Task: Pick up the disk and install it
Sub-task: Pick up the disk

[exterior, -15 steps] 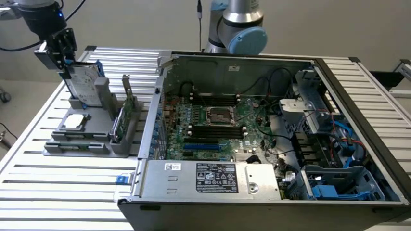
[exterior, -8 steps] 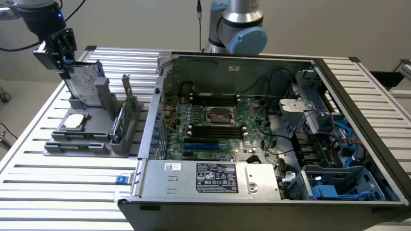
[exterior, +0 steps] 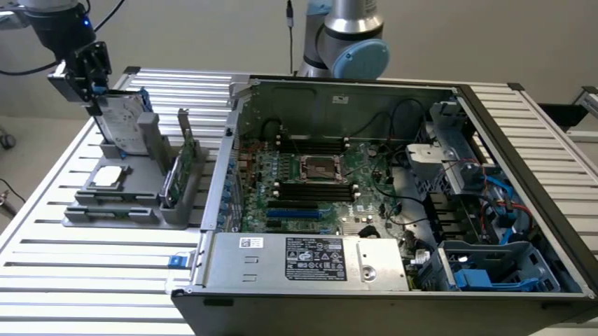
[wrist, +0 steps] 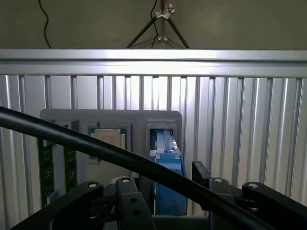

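Observation:
The disk point(exterior: 122, 120), a silver-grey drive in a blue carrier, stands on edge in the back slot of a grey holder point(exterior: 131, 204) on the slatted table, at the exterior view's left. My gripper point(exterior: 94, 98) hangs right over the disk's top edge, its jaws open and straddling it. In the wrist view the blue carrier of the disk point(wrist: 168, 184) runs edge-on between the dark fingers point(wrist: 201, 173) of the gripper point(wrist: 165, 191), with a gap showing on each side.
The holder also carries a square silver chip point(exterior: 108, 176) and an upright green card point(exterior: 183, 162). An open computer case point(exterior: 374, 189) fills the exterior view's right, with a blue-trimmed bay point(exterior: 486, 271) at its near corner. A black cable point(wrist: 96, 143) crosses the wrist view.

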You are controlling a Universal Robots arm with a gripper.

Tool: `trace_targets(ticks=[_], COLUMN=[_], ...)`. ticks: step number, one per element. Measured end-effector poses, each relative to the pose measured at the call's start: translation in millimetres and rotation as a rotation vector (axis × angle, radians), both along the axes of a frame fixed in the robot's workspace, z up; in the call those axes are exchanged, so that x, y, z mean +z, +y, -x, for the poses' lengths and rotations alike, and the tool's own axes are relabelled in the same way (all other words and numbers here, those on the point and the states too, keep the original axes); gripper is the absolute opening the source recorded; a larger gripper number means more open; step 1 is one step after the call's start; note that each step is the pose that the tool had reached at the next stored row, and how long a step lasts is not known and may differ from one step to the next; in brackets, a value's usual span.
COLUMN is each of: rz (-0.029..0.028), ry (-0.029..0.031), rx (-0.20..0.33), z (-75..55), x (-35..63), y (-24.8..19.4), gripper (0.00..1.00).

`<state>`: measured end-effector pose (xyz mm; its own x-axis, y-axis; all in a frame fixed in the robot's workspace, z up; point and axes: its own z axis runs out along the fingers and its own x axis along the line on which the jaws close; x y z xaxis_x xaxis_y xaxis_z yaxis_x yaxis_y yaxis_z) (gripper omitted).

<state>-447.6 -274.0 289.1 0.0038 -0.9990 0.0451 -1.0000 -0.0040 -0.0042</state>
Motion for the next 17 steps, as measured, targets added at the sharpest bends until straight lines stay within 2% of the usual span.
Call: trace_targets(ticks=[17], rz=[-0.0001], ry=[0.0], rx=[-0.003], z=[0.0], x=[-2.9], y=[1.3], gripper=[0.54])
